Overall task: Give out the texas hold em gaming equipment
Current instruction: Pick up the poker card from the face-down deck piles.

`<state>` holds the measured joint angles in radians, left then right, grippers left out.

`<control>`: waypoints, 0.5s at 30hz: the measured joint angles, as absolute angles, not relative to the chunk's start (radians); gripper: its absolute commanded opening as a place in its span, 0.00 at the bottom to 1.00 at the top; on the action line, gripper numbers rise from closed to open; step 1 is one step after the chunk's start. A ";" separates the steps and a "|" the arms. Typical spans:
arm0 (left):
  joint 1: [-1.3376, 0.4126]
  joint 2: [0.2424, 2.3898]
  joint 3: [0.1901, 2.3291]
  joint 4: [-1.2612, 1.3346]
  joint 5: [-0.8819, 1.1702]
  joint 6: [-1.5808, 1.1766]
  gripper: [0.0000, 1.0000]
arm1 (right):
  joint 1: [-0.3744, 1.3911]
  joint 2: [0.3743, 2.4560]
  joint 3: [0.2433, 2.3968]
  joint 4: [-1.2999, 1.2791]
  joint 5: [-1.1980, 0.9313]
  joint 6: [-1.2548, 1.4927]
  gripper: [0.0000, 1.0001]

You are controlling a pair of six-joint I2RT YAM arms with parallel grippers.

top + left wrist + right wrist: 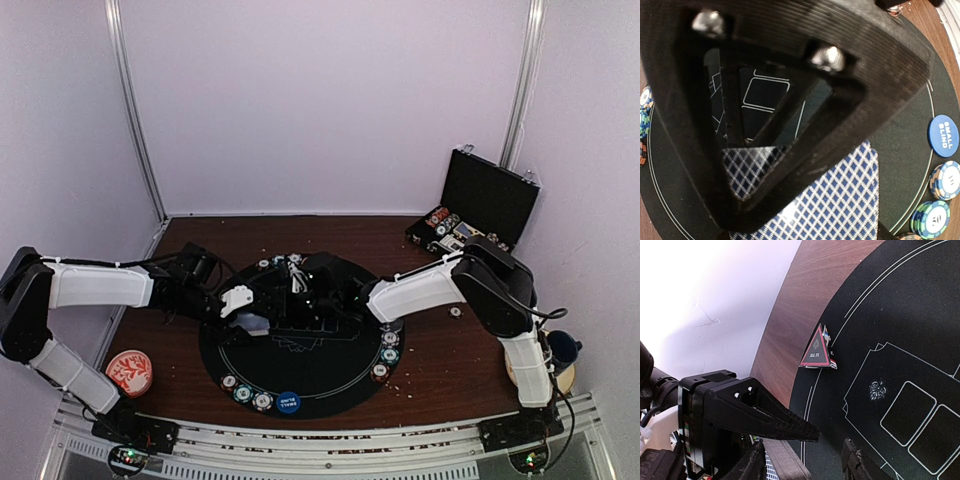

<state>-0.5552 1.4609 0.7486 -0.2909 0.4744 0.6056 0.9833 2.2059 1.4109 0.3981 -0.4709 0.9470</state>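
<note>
My left gripper (pixel 255 318) is over the middle of the round black poker mat (pixel 330 385), shut on blue-diamond-backed playing cards (pixel 840 200). In the left wrist view its black finger (pixel 865 75) lies across them. My right gripper (pixel 802 465) is open, and the cards' edge (pixel 782 462) shows between its jaws. From above it (pixel 318 300) meets the left gripper at the mat's centre. A red "ALL IN" triangle marker (pixel 816 351) stands at the mat's rim. Striped chip stacks sit at the mat's near left (pixel 245 392), right (pixel 388 350) and far (pixel 270 262) edges. A blue "SMALL BLIND" disc (pixel 288 401) lies at the near edge.
An open black case (pixel 485 200) holding more chips stands at the back right. A red-and-white dish (pixel 130 370) sits at the front left. A dark blue cup (pixel 562 348) is by the right arm's base. White walls close in the table.
</note>
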 measured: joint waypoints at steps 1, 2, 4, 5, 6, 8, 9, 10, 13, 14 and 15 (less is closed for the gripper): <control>-0.555 1.461 0.749 -0.292 0.476 0.606 0.08 | 0.983 2.206 1.407 0.403 -0.475 0.946 0.52; -0.555 1.461 0.749 -0.294 0.476 0.606 0.08 | 0.983 2.206 1.402 0.410 -0.481 0.945 0.52; -0.556 1.461 0.749 -0.297 0.476 0.606 0.08 | 0.983 2.206 1.393 0.422 -0.499 0.945 0.52; -0.555 1.461 0.749 -0.297 0.477 0.607 0.08 | 0.983 2.206 1.386 0.429 -0.506 0.946 0.52; -0.555 1.461 0.749 -0.297 0.477 0.607 0.07 | 0.984 2.206 1.381 0.434 -0.514 0.946 0.51; -0.555 1.461 0.750 -0.297 0.476 0.608 0.08 | 0.986 2.206 1.373 0.439 -0.525 0.947 0.50; -0.555 1.461 0.751 -0.297 0.476 0.608 0.08 | 0.987 2.206 1.372 0.439 -0.526 0.947 0.49; -0.555 1.461 0.751 -0.297 0.476 0.608 0.08 | 0.988 2.206 1.372 0.438 -0.525 0.946 0.46; -0.555 1.461 0.752 -0.297 0.475 0.608 0.08 | 0.989 2.205 1.372 0.430 -0.517 0.937 0.40; -0.555 1.463 0.752 -0.299 0.475 0.608 0.08 | 0.991 2.203 1.372 0.422 -0.508 0.931 0.38; -0.555 1.465 0.752 -0.299 0.474 0.608 0.08 | 0.993 2.201 1.372 0.414 -0.498 0.922 0.36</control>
